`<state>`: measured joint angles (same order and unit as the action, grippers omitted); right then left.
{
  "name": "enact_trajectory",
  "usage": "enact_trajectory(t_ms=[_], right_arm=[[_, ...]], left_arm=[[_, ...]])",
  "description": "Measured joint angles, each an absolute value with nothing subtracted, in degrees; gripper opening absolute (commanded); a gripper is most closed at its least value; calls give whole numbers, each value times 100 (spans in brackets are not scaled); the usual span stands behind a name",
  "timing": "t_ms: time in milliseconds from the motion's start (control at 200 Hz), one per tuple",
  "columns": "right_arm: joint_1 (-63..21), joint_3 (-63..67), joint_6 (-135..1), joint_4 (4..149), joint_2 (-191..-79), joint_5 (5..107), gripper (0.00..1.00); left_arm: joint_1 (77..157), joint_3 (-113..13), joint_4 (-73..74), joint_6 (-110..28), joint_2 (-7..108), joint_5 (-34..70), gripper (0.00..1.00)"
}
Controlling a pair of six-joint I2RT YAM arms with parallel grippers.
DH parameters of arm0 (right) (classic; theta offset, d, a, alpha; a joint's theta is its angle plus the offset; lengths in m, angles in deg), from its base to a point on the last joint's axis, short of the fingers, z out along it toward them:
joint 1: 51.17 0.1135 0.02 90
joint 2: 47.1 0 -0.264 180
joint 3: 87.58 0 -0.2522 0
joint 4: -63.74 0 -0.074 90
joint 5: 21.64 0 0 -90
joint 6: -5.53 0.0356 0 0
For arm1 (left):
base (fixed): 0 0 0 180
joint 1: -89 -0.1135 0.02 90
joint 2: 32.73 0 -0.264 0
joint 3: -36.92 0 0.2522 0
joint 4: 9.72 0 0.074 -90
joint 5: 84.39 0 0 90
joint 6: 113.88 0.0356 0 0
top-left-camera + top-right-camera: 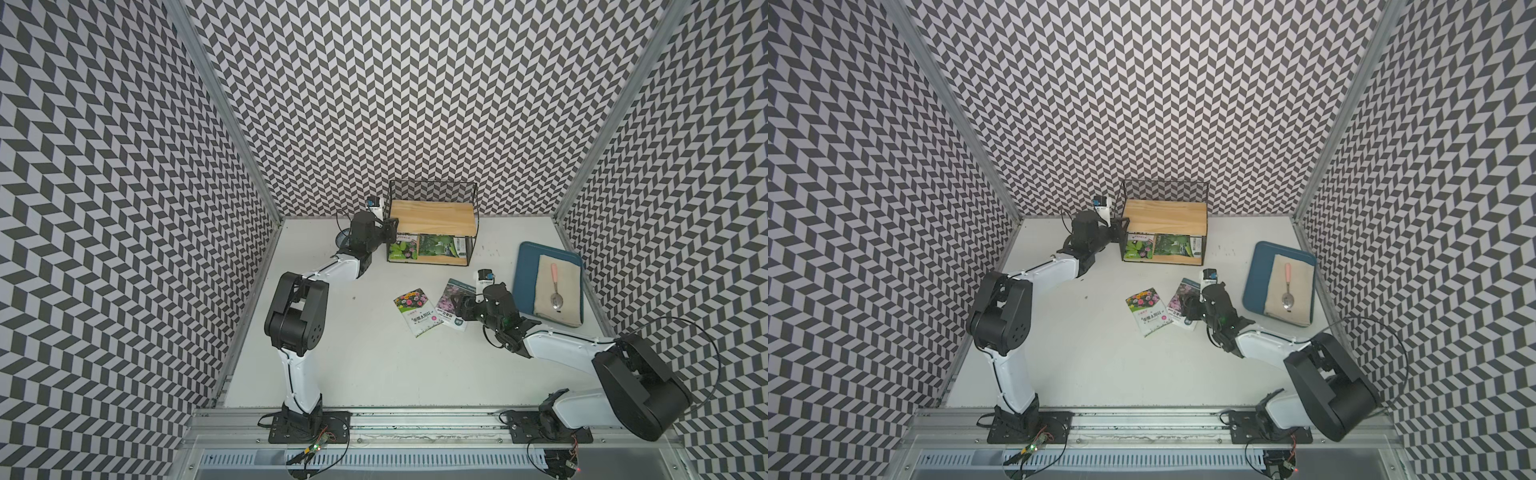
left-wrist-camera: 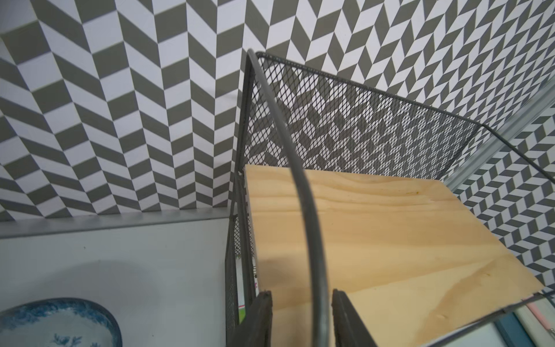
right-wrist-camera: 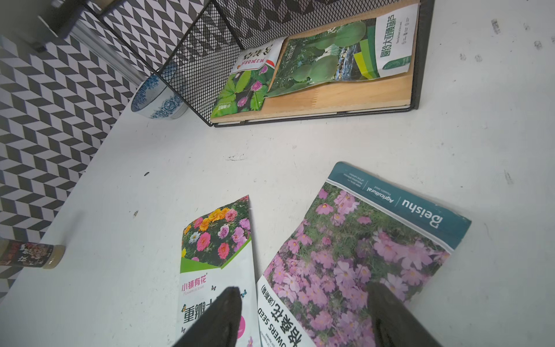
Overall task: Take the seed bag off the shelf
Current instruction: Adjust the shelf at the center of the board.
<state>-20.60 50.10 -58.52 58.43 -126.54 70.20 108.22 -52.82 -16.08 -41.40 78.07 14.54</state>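
Observation:
The shelf (image 1: pixel 432 216) (image 1: pixel 1165 216) stands at the back of the table, and its top board is bare. On its lower board lie two seed bags, a pink-flower one (image 1: pixel 403 247) (image 3: pixel 243 87) and a dark green one (image 1: pixel 442 246) (image 3: pixel 330 57). My left gripper (image 1: pixel 394 229) (image 2: pixel 301 293) sits at the shelf's upper left front corner. Its jaws are closing astride the side wire of the frame (image 2: pixel 300 180). My right gripper (image 1: pixel 459 309) (image 3: pixel 303 288) hovers open over two seed bags lying on the table (image 3: pixel 216 255) (image 3: pixel 360 246), holding nothing.
A blue-and-white bowl (image 2: pixel 60 324) (image 3: pixel 156 96) sits left of the shelf, under my left wrist. At the right, a blue tray (image 1: pixel 524 270) carries a beige cloth (image 1: pixel 565 303) with a pink-handled spoon (image 1: pixel 555 291). A small bottle (image 3: pixel 30 254) lies near the left wall.

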Motion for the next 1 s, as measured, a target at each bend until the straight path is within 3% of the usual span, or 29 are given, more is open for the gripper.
enact_trajectory(t_ms=[356,691,731,901,961,1001], right_arm=[[-2060,5062,-5845,5865,-12580,7007,71],[-2060,5080,-5848,5861,-12580,6996,71],[-2060,5084,-5850,5858,-12580,6985,71],[-2060,5086,-5909,5821,-12588,6872,71],[-2060,5073,-5942,5819,-12595,6806,71],[-2060,5032,-5948,5821,-12626,6745,71]], left_arm=[[10851,-4482,-1649,-4376,6944,1581,32],[10931,-4329,-1675,-4461,6857,1657,33],[10966,-4251,-1669,-4478,6806,1651,38],[11078,-4054,-1179,-4568,6356,1146,77],[11104,-3967,-969,-4533,6054,818,98],[11104,-3879,-851,-4513,5816,569,100]])
